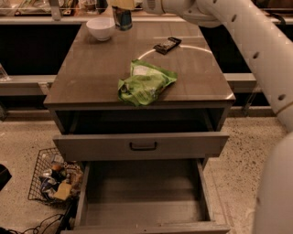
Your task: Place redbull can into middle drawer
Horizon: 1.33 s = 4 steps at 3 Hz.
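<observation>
Redbull can (122,18) gripped around its middle by the claw (122,3); carry it upright, clear of the bowl (100,27), into the middle drawer (142,201).

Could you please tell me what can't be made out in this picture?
Camera view:
- Claw: at the top edge around the can, mostly cut off by the frame.
- Can's top: cut off by the top edge.
- Middle drawer: front cut off at the bottom edge.
- Basket contents: too dim to name.
</observation>
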{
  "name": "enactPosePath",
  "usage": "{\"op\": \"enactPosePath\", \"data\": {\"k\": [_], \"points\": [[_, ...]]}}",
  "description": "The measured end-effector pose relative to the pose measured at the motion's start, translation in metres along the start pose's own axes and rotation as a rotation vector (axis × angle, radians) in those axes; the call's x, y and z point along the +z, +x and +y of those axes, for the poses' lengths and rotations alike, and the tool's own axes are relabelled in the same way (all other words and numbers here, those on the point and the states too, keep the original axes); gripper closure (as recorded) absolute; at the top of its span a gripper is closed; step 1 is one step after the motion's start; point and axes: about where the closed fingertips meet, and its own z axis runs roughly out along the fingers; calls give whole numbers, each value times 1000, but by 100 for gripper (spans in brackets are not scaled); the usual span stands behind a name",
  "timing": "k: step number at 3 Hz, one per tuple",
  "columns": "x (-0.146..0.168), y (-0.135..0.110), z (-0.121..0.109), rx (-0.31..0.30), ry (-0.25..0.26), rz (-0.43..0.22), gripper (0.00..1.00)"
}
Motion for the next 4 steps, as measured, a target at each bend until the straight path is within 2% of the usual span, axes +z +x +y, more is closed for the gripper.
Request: {"op": "enactPosePath", "data": {"k": [1, 2, 3, 4], "points": [[-24, -18, 64, -16, -61, -28, 100], [-40, -20, 134, -2, -129, -28, 100], [-55, -21, 195, 37, -150, -32, 100], [-67, 12, 246, 128, -163, -38, 100]]}}
